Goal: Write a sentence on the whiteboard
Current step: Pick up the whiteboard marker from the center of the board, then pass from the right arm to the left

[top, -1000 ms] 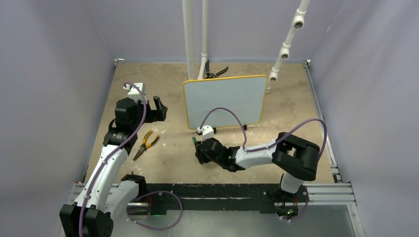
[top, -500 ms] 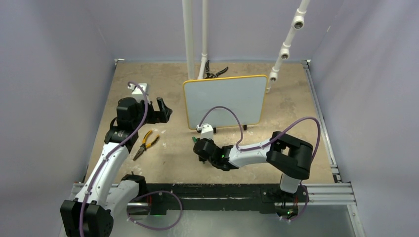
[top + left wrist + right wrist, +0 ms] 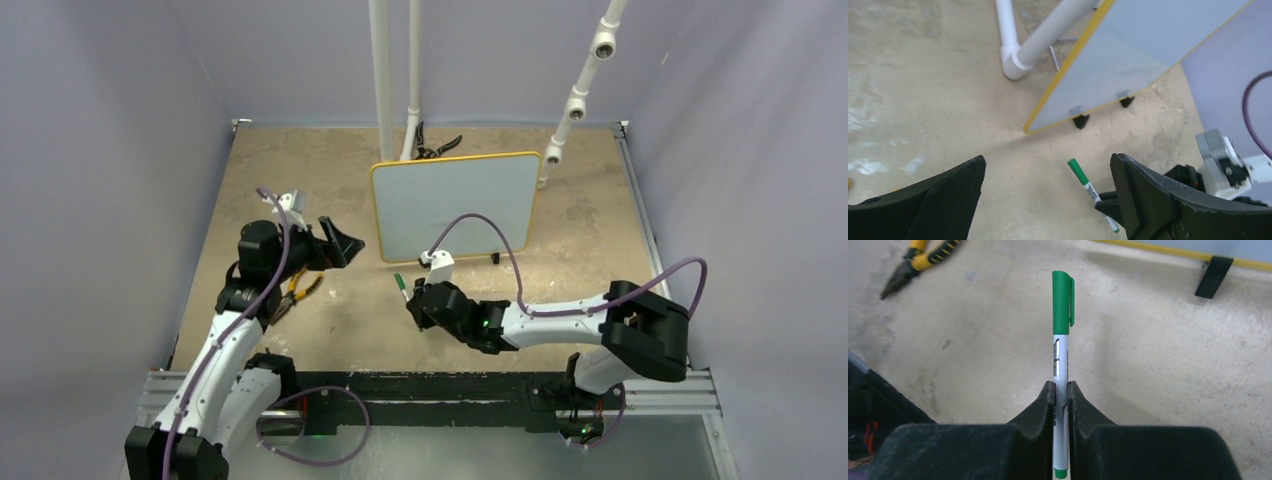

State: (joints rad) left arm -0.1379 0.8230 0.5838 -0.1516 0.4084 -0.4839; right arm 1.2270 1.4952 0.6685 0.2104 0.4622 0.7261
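Observation:
The whiteboard stands upright on black feet mid-table, yellow-framed, its face blank; the sentence is out of view. A marker pen with a white barrel and a green cap on sticks out of my right gripper, in front of the board's left corner. In the right wrist view the right gripper is shut on the marker's lower barrel, cap pointing away. My left gripper hangs open to the marker's left. In the left wrist view the marker lies beyond the gap of the left gripper, near its right finger.
Yellow-handled pliers lie on the table under the left arm and show as pliers in the right wrist view. Black pliers lie behind the board. White pipes rise at the back, and a jointed pipe slants at the back right.
My right gripper has shut on the marker and raised it off the table. My left gripper has swung right toward the marker, staying open.

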